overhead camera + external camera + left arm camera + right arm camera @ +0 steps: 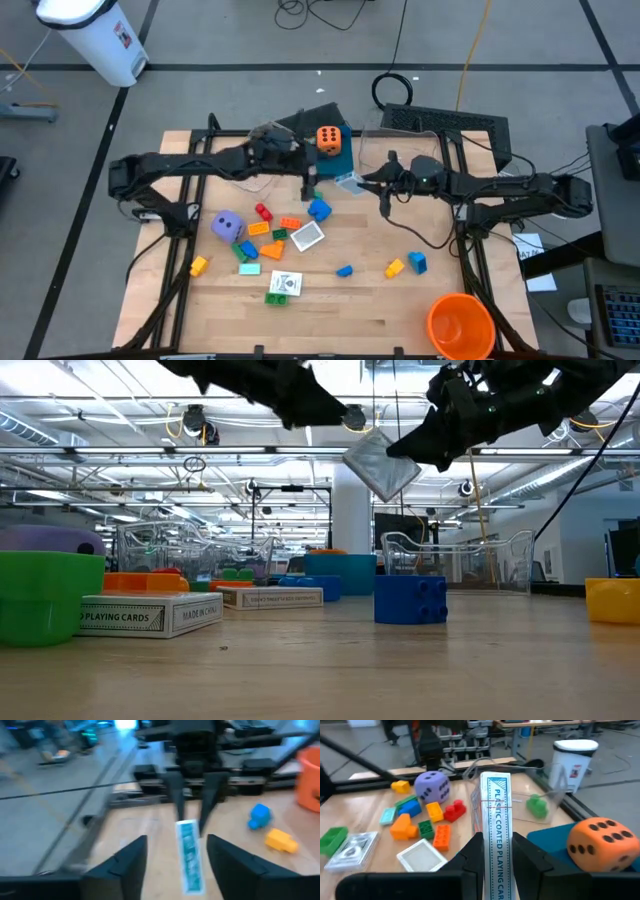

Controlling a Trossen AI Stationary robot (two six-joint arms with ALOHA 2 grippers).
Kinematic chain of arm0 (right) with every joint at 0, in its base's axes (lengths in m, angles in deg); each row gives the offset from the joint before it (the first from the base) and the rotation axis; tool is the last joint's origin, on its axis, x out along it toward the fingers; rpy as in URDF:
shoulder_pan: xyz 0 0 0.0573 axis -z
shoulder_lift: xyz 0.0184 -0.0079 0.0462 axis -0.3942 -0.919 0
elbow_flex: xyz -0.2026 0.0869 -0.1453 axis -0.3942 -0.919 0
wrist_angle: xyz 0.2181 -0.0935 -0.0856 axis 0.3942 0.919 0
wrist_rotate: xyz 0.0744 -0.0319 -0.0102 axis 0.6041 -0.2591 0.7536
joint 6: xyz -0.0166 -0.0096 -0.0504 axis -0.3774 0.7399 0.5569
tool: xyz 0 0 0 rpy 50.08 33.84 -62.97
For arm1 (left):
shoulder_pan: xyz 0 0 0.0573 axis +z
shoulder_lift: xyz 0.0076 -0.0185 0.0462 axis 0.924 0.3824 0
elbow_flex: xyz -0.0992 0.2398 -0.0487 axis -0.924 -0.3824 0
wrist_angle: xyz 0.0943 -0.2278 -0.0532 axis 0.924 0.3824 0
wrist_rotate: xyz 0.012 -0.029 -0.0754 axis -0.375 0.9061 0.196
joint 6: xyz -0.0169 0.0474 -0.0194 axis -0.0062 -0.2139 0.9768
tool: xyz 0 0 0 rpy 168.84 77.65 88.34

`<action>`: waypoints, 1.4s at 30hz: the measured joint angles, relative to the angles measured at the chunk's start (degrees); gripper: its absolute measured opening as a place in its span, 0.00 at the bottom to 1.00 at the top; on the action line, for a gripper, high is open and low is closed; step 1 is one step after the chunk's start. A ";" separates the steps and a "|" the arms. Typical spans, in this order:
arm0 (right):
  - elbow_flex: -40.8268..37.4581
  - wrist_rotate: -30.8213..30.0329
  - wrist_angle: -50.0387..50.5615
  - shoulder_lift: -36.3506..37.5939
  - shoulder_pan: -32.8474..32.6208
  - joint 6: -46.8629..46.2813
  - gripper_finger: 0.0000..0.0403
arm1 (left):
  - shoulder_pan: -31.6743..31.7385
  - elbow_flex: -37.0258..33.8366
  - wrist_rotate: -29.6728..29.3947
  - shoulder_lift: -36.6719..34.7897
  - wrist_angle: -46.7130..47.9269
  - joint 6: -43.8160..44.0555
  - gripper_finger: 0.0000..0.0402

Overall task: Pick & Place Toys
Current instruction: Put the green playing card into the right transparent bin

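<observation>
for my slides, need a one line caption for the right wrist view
Right gripper clamps an upright playing-card box above scattered bricks, beside the orange die.

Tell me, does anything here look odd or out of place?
Yes. A playing-card box hangs in the air above the table, pinched edge-on in the right gripper jaws, while the left gripper faces it with jaws open. The other toys lie on the wooden table.

— What's in my right gripper (pixel 493 851)?
— A card pack (pixel 495 827), smooth printed cardboard with a slight sheen.
— And under me?
— The table (pixel 400 310) is pale wood, matt, its grain showing. The bricks (pixel 434 822) are glossy moulded plastic. The orange die (pixel 598 844) looks matt. The tub (pixel 455 563) is clear, shiny plastic.
</observation>
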 joint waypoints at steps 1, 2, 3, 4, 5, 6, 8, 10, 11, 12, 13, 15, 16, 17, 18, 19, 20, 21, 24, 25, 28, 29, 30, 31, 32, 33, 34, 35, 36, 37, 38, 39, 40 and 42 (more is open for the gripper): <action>0.00 -0.06 0.06 0.34 0.40 -0.44 0.15 | 0.21 0.00 -1.77 -1.60 1.61 -0.30 0.58; 0.00 -0.16 0.16 0.77 0.83 -0.56 0.15 | 0.27 0.00 -3.39 -3.23 2.94 -0.87 0.60; 0.00 -0.21 0.54 1.37 1.37 -0.64 0.15 | 0.29 0.02 -4.76 -4.89 4.10 -1.34 0.62; 0.30 -0.21 1.56 1.98 1.90 -0.64 0.15 | 0.40 0.02 -5.95 -6.31 5.72 -1.48 0.64; 1.22 -0.19 3.10 2.34 2.50 -0.62 0.15 | 0.56 0.02 -6.93 -7.66 7.22 -1.46 0.66; 2.57 -0.20 4.87 2.48 3.20 -0.35 0.15 | 0.70 0.02 -7.55 -9.04 8.79 -1.41 0.67; 5.91 -0.48 10.22 2.63 4.59 0.75 0.15 | 0.91 0.02 -7.68 -10.99 11.76 -1.39 0.68; 10.16 -2.19 16.62 2.09 6.10 2.80 0.15 | 1.37 0.02 -7.68 -12.95 14.63 -1.31 0.68; 12.52 -2.95 19.78 1.44 6.67 3.88 0.15 | 1.59 0.00 -7.68 -13.59 16.40 -1.17 0.68; 15.01 -3.37 23.07 0.66 7.52 4.92 0.15 | 1.67 0.02 -7.68 -13.76 16.87 -0.85 0.68; 17.49 -3.45 26.69 -0.08 8.54 5.82 0.15 | 1.80 0.14 -7.56 -13.75 17.63 -0.68 0.68; 22.43 -3.44 33.89 -1.87 10.58 7.41 0.15 | 2.06 0.03 -6.27 -13.54 20.75 0.14 0.68; 25.07 -3.43 36.77 -3.23 11.58 8.17 0.15 | 2.28 -0.06 -5.32 -13.43 22.09 0.63 0.68; 27.58 -3.43 39.26 -4.56 12.68 8.86 0.15 | 2.43 -0.13 -4.03 -13.21 22.66 0.78 0.69; 29.86 -3.43 42.46 -5.85 13.88 9.60 0.15 | 2.47 -0.42 -2.45 -12.80 22.35 0.83 0.69; 31.96 -3.43 45.81 -7.21 15.06 10.39 0.15 | 2.48 -1.03 -0.57 -12.36 21.79 0.90 0.68; 34.02 -3.31 48.35 -8.74 16.23 11.01 0.15 | 2.50 -2.03 1.42 -11.95 21.34 1.02 0.68; 36.10 -3.27 50.25 -10.39 17.36 11.60 0.15 | 2.50 -3.42 3.34 -11.53 20.58 1.55 0.68; 40.57 -3.25 56.62 -14.90 20.56 13.43 0.15 | 2.18 -8.34 7.24 -10.53 13.77 3.27 0.68; 41.48 -3.25 57.59 -16.24 21.51 14.06 0.15 | 2.09 -10.22 8.00 -10.62 10.73 3.82 0.69; 42.46 -3.23 58.36 -19.75 23.93 15.77 0.15 | 1.96 -16.52 8.09 -10.66 1.65 5.84 0.69; 42.47 -3.15 58.54 -20.75 24.53 16.16 0.15 | 1.77 -18.59 8.05 -10.59 -0.92 6.88 0.69; 42.50 -2.97 58.42 -21.79 25.12 16.61 0.15 | 1.72 -20.31 8.14 -10.59 -3.01 7.80 0.69; 42.53 -2.95 58.50 -22.79 25.67 17.11 0.15 | 1.67 -21.75 8.20 -10.59 -5.66 8.79 0.69; 42.53 -2.95 58.92 -23.72 26.05 17.60 0.15 | 1.63 -22.92 8.26 -10.61 -7.74 9.63 0.69; 42.53 -2.95 59.24 -24.82 26.34 18.05 0.15 | 1.68 -23.96 8.24 -10.67 -9.05 10.33 0.69; 42.53 -2.94 59.32 -25.76 26.53 18.57 0.15 | 1.73 -24.84 8.20 -10.68 -9.97 10.99 0.69; 42.53 -2.92 59.57 -26.47 26.65 19.09 0.15 | 1.74 -25.59 8.11 -10.66 -10.51 11.35 0.69; 42.53 -2.99 60.02 -27.26 26.87 19.81 0.15 | 1.74 -26.07 8.09 -10.66 -10.50 11.42 0.69; 42.53 -2.97 60.04 -27.94 26.93 20.43 0.15 | 1.72 -26.31 8.13 -10.66 -10.50 11.42 0.69; 42.53 -2.93 59.53 -28.60 26.93 20.87 0.15 | 1.67 -26.44 8.16 -10.66 -10.70 11.41 0.69; 42.53 -2.93 58.97 -29.15 26.96 21.07 0.15 | 1.67 -26.56 8.20 -10.66 -10.76 11.43 0.69; 42.53 -2.96 58.67 -29.75 27.19 21.45 0.15 | 1.69 -26.62 8.19 -10.66 -10.72 11.43 0.69; 42.53 -2.88 58.39 -30.72 27.58 21.85 0.15 | 1.74 -26.62 8.12 -10.66 -10.71 11.38 0.69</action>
